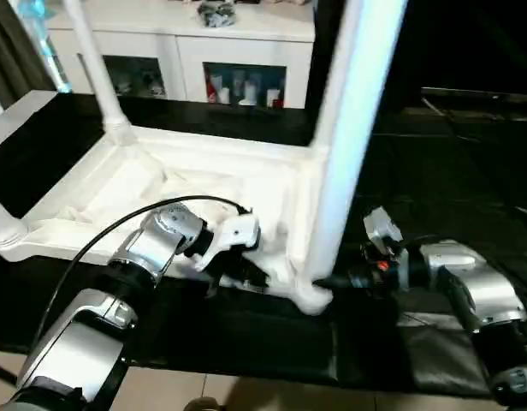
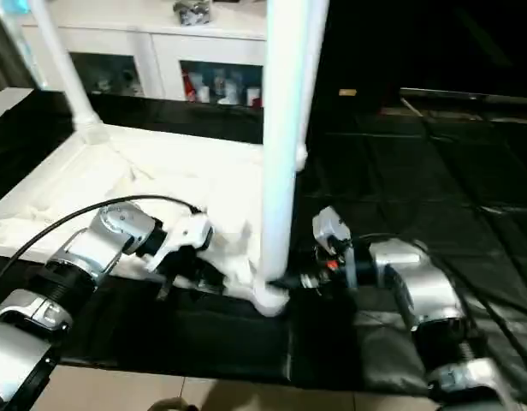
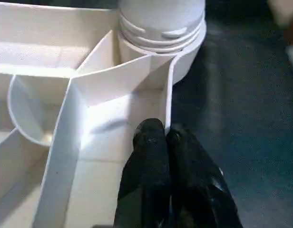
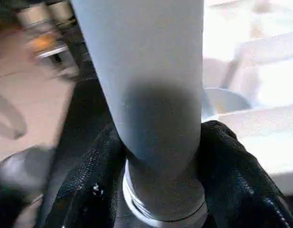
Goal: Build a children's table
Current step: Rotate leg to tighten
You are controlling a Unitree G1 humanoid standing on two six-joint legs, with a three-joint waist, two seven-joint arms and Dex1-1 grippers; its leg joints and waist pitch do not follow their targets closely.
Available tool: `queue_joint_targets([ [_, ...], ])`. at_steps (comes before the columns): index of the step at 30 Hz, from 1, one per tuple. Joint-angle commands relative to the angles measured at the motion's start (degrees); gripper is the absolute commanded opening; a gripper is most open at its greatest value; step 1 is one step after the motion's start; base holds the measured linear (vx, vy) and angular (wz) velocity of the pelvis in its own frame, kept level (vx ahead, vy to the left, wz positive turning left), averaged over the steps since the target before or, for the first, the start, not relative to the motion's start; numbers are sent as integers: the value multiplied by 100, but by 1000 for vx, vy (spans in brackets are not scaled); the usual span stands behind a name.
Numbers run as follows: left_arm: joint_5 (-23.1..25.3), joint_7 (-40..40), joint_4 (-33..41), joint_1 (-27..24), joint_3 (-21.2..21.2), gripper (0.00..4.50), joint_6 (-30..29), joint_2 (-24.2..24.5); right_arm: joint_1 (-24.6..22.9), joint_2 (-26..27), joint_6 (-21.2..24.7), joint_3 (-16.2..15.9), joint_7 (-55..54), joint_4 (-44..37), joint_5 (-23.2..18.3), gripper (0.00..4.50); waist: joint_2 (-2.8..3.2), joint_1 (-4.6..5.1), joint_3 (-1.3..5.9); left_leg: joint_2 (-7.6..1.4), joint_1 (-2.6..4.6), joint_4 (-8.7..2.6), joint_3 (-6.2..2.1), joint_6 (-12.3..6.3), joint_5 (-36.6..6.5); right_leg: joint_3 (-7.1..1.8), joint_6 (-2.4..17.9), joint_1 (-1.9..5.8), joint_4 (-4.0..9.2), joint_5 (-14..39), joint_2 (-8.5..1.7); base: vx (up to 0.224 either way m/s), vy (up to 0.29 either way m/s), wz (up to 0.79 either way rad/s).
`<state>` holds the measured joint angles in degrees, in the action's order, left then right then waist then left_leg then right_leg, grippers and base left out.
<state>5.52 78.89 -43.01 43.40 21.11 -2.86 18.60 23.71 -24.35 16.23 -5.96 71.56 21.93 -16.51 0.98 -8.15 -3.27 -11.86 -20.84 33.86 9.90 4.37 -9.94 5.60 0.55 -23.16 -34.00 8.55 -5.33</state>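
Lying upside down on the dark mat: tabletop (image 1: 161,184), ribbed underside facing up.
Near leg (image 1: 349,128): standing upright in the tabletop's near corner socket (image 1: 310,295), rising past the top of the head views.
Far legs: one (image 1: 92,60) standing in the far left corner socket, another (image 2: 310,77) rising just behind the near leg.
Right gripper (image 4: 158,156): reaching in level toward the socket, its black fingers (image 4: 232,166) closing around the near leg's base from both sides, touching it just above the threaded collar.
Left gripper (image 3: 158,142): resting at the tabletop's near edge, just beside the socket; fingers (image 3: 146,156) pressed together, pinching the thin rim wall between them.
Cabinet (image 1: 204,51): standing well beyond the tabletop, small items showing behind its glass doors.
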Motion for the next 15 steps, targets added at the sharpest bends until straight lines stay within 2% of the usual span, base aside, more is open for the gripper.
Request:
queue_joint_targets([
  [1,-57,-544,10,134,-47,0,-223,-395,23,287,72,193,-849,-43,46,201,-38,54,377,-111,94,-425,-44,2,-1842,-214,774,252,559,2991,-362,0,0,0],
  [2,-65,-1074,-66,212,-210,0,-464,-561,-2,532,149,347,-1437,-70,83,199,-39,85,377,-100,72,-429,-61,14,-1807,-196,691,271,577,3088,-365,0,0,0],
  [4,-156,-1659,-143,308,-446,0,-772,-791,-31,815,161,434,-2067,-101,202,198,-28,161,385,-76,65,-419,-60,35,-1790,-182,659,257,584,3090,-351,0,0,0],
  [5,-206,-1930,-188,359,-559,0,-896,-903,-35,950,150,452,-2357,-98,280,198,-48,183,389,-69,52,-421,-68,34,-1774,-171,637,274,590,3101,-351,0,0,0],
  [6,-258,-2330,-269,451,-695,0,-1027,-1105,22,1240,242,481,-2951,18,404,197,-37,226,392,-63,24,-419,-65,18,-1684,-171,631,277,580,3015,-336,0,0,0],
  [8,-267,-2517,-302,488,-751,0,-1065,-1194,69,1378,266,495,-3231,104,458,196,-45,294,407,-54,4,-422,-74,-16,-1614,-163,674,293,579,2855,-336,0,0,0],
  [9,-301,-2670,-362,524,-808,0,-1104,-1281,175,1532,241,565,-3528,288,453,196,-10,318,408,-51,-41,-433,-86,-68,-1560,-158,684,328,558,2731,-327,0,0,0],
  [12,-358,-3298,-566,640,-1013,0,-1161,-1554,571,1946,113,710,-4418,902,518,196,-9,370,449,-44,-30,-399,-65,-100,-1365,-188,885,306,516,2197,-323,0,0,0],
  [13,-355,-3389,-594,657,-1043,0,-1170,-1593,629,1995,84,707,-4532,979,562,196,6,400,460,-47,-39,-391,-58,-115,-1236,-199,1041,308,465,1797,-303,0,0,0],
  [14,-314,-3593,-654,683,-1064,0,-1120,-1647,725,2076,11,720,-4659,1095,582,196,4,405,472,-45,-46,-386,-57,-130,-1151,-198,1098,328,445,1609,-298,0,0,0],
  [15,-208,-3861,-720,720,-1083,0,-1103,-1723,799,2216,-53,763,-4875,1133,694,196,10,396,491,-49,-26,-362,-38,-202,-989,-216,1241,325,403,1171,-294,68,-7,2],
])
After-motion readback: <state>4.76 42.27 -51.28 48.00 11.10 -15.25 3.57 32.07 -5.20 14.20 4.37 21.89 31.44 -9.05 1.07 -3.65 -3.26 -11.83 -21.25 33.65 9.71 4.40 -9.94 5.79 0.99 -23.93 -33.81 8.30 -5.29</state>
